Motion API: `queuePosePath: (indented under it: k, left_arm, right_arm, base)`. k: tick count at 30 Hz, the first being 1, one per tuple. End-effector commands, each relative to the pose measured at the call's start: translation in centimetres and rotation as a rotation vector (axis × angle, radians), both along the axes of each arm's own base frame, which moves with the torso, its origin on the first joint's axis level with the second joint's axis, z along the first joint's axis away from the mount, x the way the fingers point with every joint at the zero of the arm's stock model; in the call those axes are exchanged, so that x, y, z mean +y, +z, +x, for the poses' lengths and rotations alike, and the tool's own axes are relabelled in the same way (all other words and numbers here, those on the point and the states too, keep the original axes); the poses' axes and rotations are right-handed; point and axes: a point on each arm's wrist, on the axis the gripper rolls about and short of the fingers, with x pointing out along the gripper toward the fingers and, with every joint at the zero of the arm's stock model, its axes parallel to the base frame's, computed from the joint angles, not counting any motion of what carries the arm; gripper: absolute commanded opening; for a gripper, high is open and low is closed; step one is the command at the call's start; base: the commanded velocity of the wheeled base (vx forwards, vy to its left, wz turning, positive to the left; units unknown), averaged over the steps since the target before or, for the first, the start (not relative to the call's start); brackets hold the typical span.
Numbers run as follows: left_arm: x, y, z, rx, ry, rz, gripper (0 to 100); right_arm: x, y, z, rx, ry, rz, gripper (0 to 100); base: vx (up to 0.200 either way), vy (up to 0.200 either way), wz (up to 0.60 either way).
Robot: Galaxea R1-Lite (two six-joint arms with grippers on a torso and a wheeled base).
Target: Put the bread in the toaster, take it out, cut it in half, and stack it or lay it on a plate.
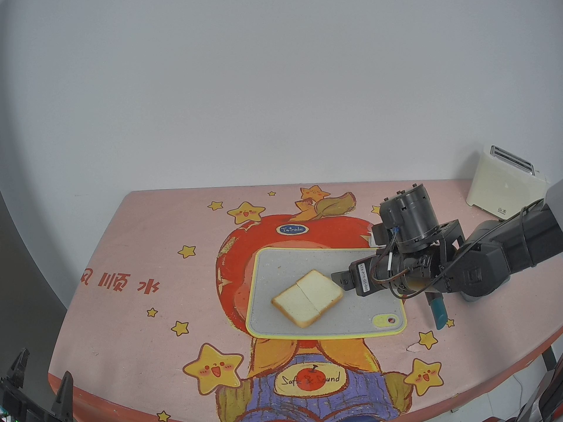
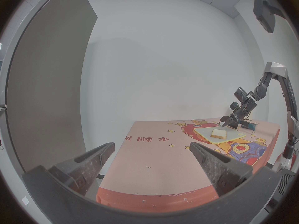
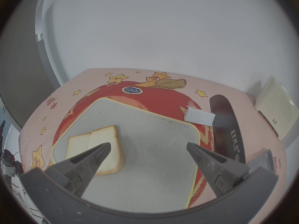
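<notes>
Since it carries all the rest, table (image 1: 146, 235): pink printed top, and every thing we name below is on it.
Cutting board (image 1: 352, 317): grey with a yellow rim, lying flat in the middle of the table.
Toaster (image 1: 504, 186): cream, at the far right corner, well apart from the board.
Right gripper (image 3: 148, 145): fingers spread wide and holding nothing, low over the board just beside the right half of the bread.
Left gripper (image 2: 152, 144): also spread and empty, at the near left corner of the table, well apart from the board.
Knife (image 3: 225, 125): lying on the table just beside the board's right edge, under the right arm.
Bread (image 1: 308, 297): a slice already cut, its two halves touching side by side near the middle of the board.
Bread, handling: we judge each half light, soft inside and crumbly at the crust, so a hard squeeze would dent it.
Bread, where to hold: we would take one half by two opposite crust edges, close gently, and lift it straight up.
</notes>
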Motion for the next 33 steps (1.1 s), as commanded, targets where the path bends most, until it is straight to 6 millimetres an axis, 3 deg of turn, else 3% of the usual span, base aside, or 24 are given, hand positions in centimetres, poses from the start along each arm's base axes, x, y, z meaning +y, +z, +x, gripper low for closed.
queuePosePath:
  k: [1, 22, 33]
  left_arm:
    - [0.0, -0.5, 0.1, 0.007, -0.001, 0.0, 100]
    - [0.0, -0.5, 0.1, 0.007, 0.0, 0.0, 100]
    - [0.0, -0.5, 0.1, 0.007, 0.0, 0.0, 100]
  right_arm:
    - [0.2, -0.4, -0.1, 0.009, 0.005, -0.006, 100]
    - [1.0, -2.8, 0.2, 0.06, 0.014, -0.05, 100]
    - [1.0, -2.6, 0.2, 0.054, 0.012, -0.048, 100]
  base:
    - [0.0, 0.0, 0.0]
    - [0.0, 0.0, 0.0]
    - [0.0, 0.0, 0.0]
